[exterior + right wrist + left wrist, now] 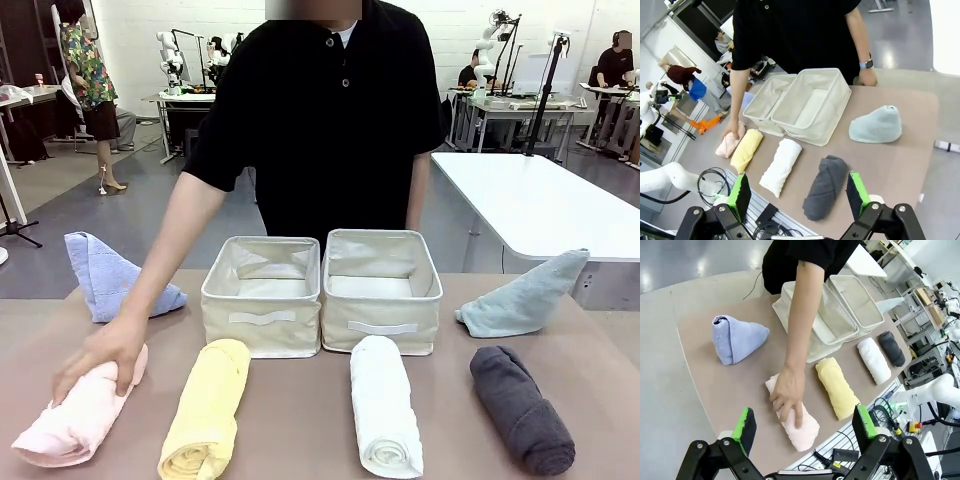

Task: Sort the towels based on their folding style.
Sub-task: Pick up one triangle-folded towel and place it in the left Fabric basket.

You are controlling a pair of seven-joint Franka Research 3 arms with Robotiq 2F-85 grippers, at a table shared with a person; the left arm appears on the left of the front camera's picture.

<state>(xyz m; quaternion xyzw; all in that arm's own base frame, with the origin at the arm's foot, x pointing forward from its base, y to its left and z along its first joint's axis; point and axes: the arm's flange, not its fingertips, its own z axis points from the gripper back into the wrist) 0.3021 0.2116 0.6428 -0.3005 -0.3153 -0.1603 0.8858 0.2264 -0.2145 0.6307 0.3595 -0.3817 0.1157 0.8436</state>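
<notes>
While left gripper [805, 422] and right gripper [798, 192] gape wide and empty, four rolls line the near edge — pink towel [70, 425] under a person's hand [100, 360], yellow towel [208, 405], white towel [385, 415], grey towel [520, 405]. Behind, touching baskets [262, 320] sit between lavender cone [110, 275] and teal cone [520, 295], with bare table [300, 430] around them; the right wrist view adds a second hand [868, 76] at the far edge.

No readable text in any of my views. Left basket [262, 300] and right basket [382, 290] each have a white strip on the front wall, left strip [262, 317] and right strip [382, 327]. Both look blank. Towels [385, 405] are plain terry with no print or tags I can make out. The person's wristwatch [866, 64] is too small to read.
</notes>
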